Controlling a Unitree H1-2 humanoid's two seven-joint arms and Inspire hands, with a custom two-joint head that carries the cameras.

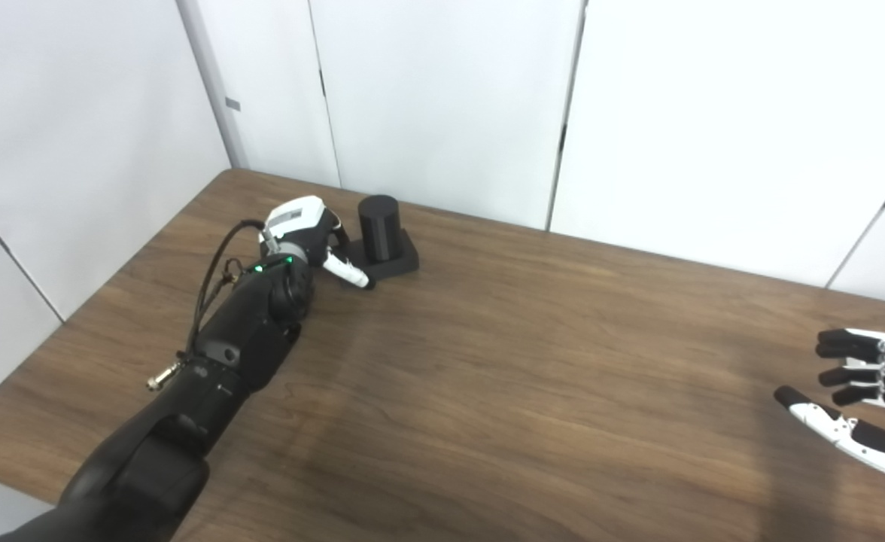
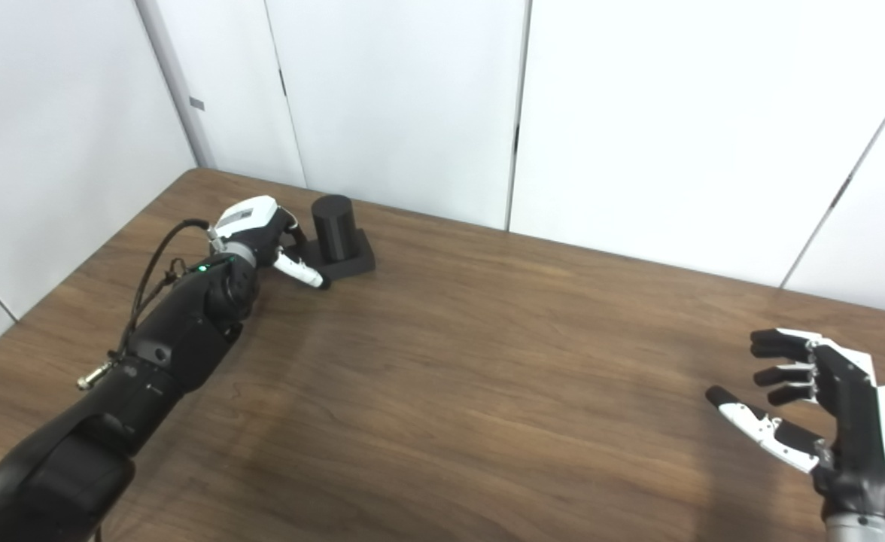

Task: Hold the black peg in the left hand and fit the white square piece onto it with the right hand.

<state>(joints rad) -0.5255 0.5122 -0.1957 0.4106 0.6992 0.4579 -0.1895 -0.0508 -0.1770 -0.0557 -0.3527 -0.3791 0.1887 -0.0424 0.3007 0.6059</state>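
Observation:
The black peg (image 1: 379, 226), a short upright cylinder on a square black base (image 1: 401, 260), stands at the table's far left. My left hand (image 1: 308, 233) is right beside it on its left, thumb stretched along the base's front edge and fingers hidden behind the hand; it does not lift the peg. My right hand (image 2: 826, 406) hovers open above the table's near right, fingers spread and palm facing left, holding nothing. No white square piece shows in either view.
The brown wooden table (image 1: 525, 376) stretches between the two hands. White wall panels (image 1: 442, 98) stand close behind its far edge and along its left side. My left forearm (image 1: 224, 354) lies across the table's left part.

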